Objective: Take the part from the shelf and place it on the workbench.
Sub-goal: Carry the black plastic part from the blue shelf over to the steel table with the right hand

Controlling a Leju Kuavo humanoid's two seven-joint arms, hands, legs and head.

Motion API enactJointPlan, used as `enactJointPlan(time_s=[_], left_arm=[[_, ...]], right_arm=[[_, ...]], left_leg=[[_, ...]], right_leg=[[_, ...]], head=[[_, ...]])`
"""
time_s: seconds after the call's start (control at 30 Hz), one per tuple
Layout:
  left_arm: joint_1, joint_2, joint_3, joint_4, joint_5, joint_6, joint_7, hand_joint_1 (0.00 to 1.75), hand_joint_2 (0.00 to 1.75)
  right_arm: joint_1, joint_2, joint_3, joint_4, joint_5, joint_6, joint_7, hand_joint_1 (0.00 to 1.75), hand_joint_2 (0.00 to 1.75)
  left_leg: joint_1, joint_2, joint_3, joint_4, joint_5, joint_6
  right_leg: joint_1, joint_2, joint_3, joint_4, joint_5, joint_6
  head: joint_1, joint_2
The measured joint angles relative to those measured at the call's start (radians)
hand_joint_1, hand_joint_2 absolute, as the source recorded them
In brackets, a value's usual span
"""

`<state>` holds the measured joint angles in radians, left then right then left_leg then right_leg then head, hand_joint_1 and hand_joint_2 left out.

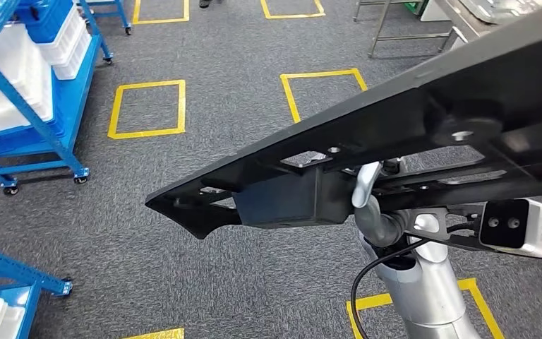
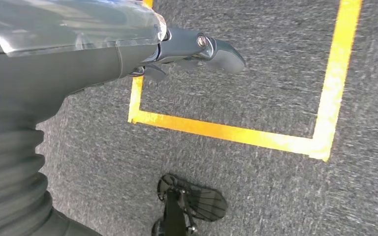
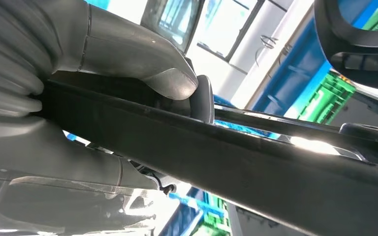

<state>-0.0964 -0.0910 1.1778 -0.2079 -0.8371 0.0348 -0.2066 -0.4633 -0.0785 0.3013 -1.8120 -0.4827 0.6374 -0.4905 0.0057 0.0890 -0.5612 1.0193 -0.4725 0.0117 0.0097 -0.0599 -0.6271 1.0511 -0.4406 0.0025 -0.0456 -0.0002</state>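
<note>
The part (image 1: pixel 395 113) is a long, flat black plastic panel that slants across the head view from the upper right down to a pointed end at the lower left. My right hand (image 1: pixel 374 208) grips it from underneath, near its middle, and the panel hides most of the fingers. In the right wrist view the grey thumb (image 3: pixel 142 64) presses on the panel's black edge (image 3: pixel 256 162). My left hand (image 2: pixel 78 64) hangs over the grey carpet with nothing in it, one finger (image 2: pixel 216 49) stretched out.
A blue wheeled shelf (image 1: pixel 35 92) with white bins stands at the far left, and another blue rack corner (image 1: pixel 14 279) is at the lower left. Yellow tape squares (image 1: pixel 148 106) mark the carpet. Metal table legs (image 1: pixel 402 28) stand at the top right.
</note>
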Motion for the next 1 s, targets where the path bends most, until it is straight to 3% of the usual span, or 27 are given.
enactJointPlan(time_s=[0.07, 0.13, 0.2, 0.27, 0.3, 0.33, 0.37, 0.4, 0.47, 0.53, 0.57, 0.6, 0.63, 0.7, 0.77, 0.83, 0.87, 0.9, 0.93, 1.0], left_arm=[[0.0, 0.001, 0.005, 0.0, 0.002, 0.0, -0.002, 0.0, 1.75], [-0.002, 0.002, 0.007, 0.0, 0.003, -0.001, -0.006, 0.0, 1.75], [-0.002, 0.003, 0.007, 0.0, 0.001, -0.005, -0.012, 0.0, 1.75], [0.002, 0.004, 0.008, 0.0, 0.0, -0.009, -0.017, 0.0, 1.75], [0.004, 0.004, 0.009, 0.0, 0.001, -0.011, -0.018, 0.0, 1.75], [0.005, 0.004, 0.009, 0.0, 0.003, -0.013, -0.018, 0.0, 1.75], [0.006, 0.005, 0.01, 0.0, 0.004, -0.014, -0.019, 0.0, 1.75], [0.005, 0.005, 0.011, 0.0, 0.002, -0.015, -0.018, 0.0, 1.75], [0.005, 0.006, 0.011, 0.0, -0.006, -0.015, -0.018, 0.0, 1.75], [0.005, 0.007, 0.01, 0.0, -0.012, -0.012, -0.016, 0.0, 1.75], [0.006, 0.008, 0.01, 0.0, -0.014, -0.011, -0.015, 0.0, 1.75], [0.006, 0.009, 0.01, 0.0, -0.014, -0.009, -0.015, 0.0, 1.75], [0.004, 0.009, 0.01, 0.0, -0.014, -0.009, -0.016, 0.0, 1.75], [0.002, 0.01, 0.011, 0.0, -0.014, -0.011, -0.017, 0.0, 1.75], [0.005, 0.012, 0.011, 0.0, -0.015, -0.011, -0.018, 0.0, 1.75], [0.009, 0.013, 0.011, 0.0, -0.015, -0.011, -0.018, 0.0, 1.75], [0.009, 0.014, 0.011, 0.0, -0.015, -0.011, -0.018, 0.0, 1.75], [0.008, 0.014, 0.011, 0.0, -0.015, -0.011, -0.018, 0.0, 1.75], [0.006, 0.014, 0.011, 0.0, -0.015, -0.012, -0.018, 0.0, 1.75], [0.004, 0.014, 0.011, 0.0, -0.015, -0.013, -0.018, 0.0, 1.75]], right_arm=[[-0.002, 0.001, -0.004, 0.001, -0.005, 0.007, 0.0, 1.75, 1.75], [0.0, 0.001, -0.008, 0.001, -0.007, 0.01, -0.001, 1.75, 1.75], [0.001, 0.004, -0.011, 0.001, -0.005, 0.01, -0.003, 1.75, 1.75], [0.006, 0.008, -0.012, 0.002, -0.001, 0.012, -0.005, 1.75, 1.75], [0.011, 0.009, -0.012, 0.004, 0.001, 0.014, -0.008, 1.75, 1.75], [0.016, 0.01, -0.012, 0.006, 0.003, 0.018, -0.01, 1.75, 1.75], [0.019, 0.01, -0.012, 0.009, 0.003, 0.021, -0.013, 1.75, 1.75], [0.021, 0.01, -0.012, 0.011, 0.004, 0.025, -0.015, 1.75, 1.75], [0.02, 0.012, -0.012, 0.015, 0.006, 0.03, -0.018, 1.75, 1.75], [0.019, 0.015, -0.011, 0.018, 0.009, 0.031, -0.019, 1.75, 1.75], [0.02, 0.017, -0.011, 0.018, 0.011, 0.032, -0.019, 1.75, 1.75], [0.021, 0.018, -0.011, 0.019, 0.012, 0.032, -0.019, 1.75, 1.75], [0.024, 0.018, -0.012, 0.019, 0.012, 0.033, -0.018, 1.75, 1.75], [0.028, 0.018, -0.012, 0.018, 0.012, 0.034, -0.018, 1.75, 1.75], [0.03, 0.019, -0.012, 0.018, 0.012, 0.036, -0.018, 1.75, 1.75], [0.034, 0.019, -0.012, 0.02, 0.013, 0.036, -0.018, 1.75, 1.75], [0.037, 0.019, -0.012, 0.021, 0.013, 0.037, -0.018, 1.75, 1.75], [0.039, 0.019, -0.012, 0.022, 0.013, 0.038, -0.018, 1.75, 1.75], [0.04, 0.019, -0.012, 0.022, 0.013, 0.038, -0.018, 1.75, 1.75], [0.04, 0.019, -0.012, 0.023, 0.013, 0.04, -0.018, 1.75, 1.75]], left_leg=[[-0.002, 0.018, 0.005, -0.002, -0.004, -0.01], [-0.001, 0.023, 0.011, -0.002, -0.01, -0.021], [0.002, -0.021, -0.005, 0.046, -0.045, -0.028], [0.005, -0.069, -0.065, 0.173, -0.107, -0.031], [0.005, -0.078, -0.098, 0.237, -0.129, -0.032], [0.005, -0.081, -0.121, 0.274, -0.133, -0.033], [0.005, -0.082, -0.125, 0.272, -0.115, -0.034], [0.007, -0.086, -0.11, 0.228, -0.079, -0.034], [0.013, -0.131, -0.057, 0.093, -0.007, -0.034], [0.019, -0.178, -0.029, 0.019, 0.014, -0.032], [0.018, -0.184, -0.027, 0.015, 0.01, -0.029], [0.017, -0.173, -0.026, 0.012, 0.012, -0.023], [0.017, -0.16, -0.024, 0.008, 0.014, -0.017], [0.018, -0.133, -0.017, -0.003, 0.019, -0.003], [0.014, -0.105, -0.013, -0.008, 0.018, 0.005], [0.01, -0.075, -0.013, -0.008, 0.015, 0.007], [0.01, -0.061, -0.012, -0.007, 0.014, 0.007], [0.009, -0.048, -0.011, -0.007, 0.011, 0.006], [0.009, -0.037, -0.009, -0.006, 0.009, 0.004], [0.007, -0.019, -0.001, -0.006, 0.003, -0.003]], right_leg=[[0.01, -0.004, 0.012, -0.028, -0.001, -0.011], [0.007, 0.021, 0.016, -0.038, 0.004, -0.021], [-0.001, 0.042, 0.024, -0.051, 0.011, -0.032], [-0.003, 0.066, 0.027, -0.053, 0.012, -0.038], [-0.002, 0.08, 0.027, -0.052, 0.012, -0.039], [-0.002, 0.095, 0.027, -0.051, 0.011, -0.039], [-0.003, 0.11, 0.027, -0.048, 0.011, -0.039], [-0.004, 0.125, 0.027, -0.045, 0.009, -0.037], [-0.006, 0.151, 0.024, -0.034, 0.003, -0.029], [-0.009, 0.176, 0.012, -0.023, 0.001, -0.018], [-0.011, 0.188, 0.006, -0.022, 0.003, -0.011], [-0.014, 0.201, 0.002, -0.023, 0.005, -0.004], [-0.015, 0.201, 0.0, -0.021, 0.005, 0.002], [-0.012, 0.155, -0.02, 0.02, -0.021, 0.011], [-0.013, 0.091, -0.076, 0.134, -0.079, 0.017], [-0.018, 0.069, -0.133, 0.243, -0.116, 0.023], [-0.02, 0.065, -0.139, 0.252, -0.11, 0.024], [-0.021, 0.061, -0.124, 0.222, -0.086, 0.024], [-0.022, 0.052, -0.089, 0.158, -0.052, 0.023], [-0.014, 0.011, -0.015, 0.021, -0.006, 0.015]], head=[[0.0, 0.0], [0.0, 0.0], [0.0, 0.0], [0.0, 0.0], [0.0, 0.0], [0.0, 0.0], [0.0, 0.0], [0.0, 0.0], [0.0, 0.0], [0.0, 0.0], [0.0, 0.0], [0.0, 0.0], [0.0, 0.0], [0.0, 0.0], [0.0, 0.0], [0.0, 0.0], [0.0, 0.0], [0.0, 0.0], [0.0, 0.0], [0.0, 0.0]])
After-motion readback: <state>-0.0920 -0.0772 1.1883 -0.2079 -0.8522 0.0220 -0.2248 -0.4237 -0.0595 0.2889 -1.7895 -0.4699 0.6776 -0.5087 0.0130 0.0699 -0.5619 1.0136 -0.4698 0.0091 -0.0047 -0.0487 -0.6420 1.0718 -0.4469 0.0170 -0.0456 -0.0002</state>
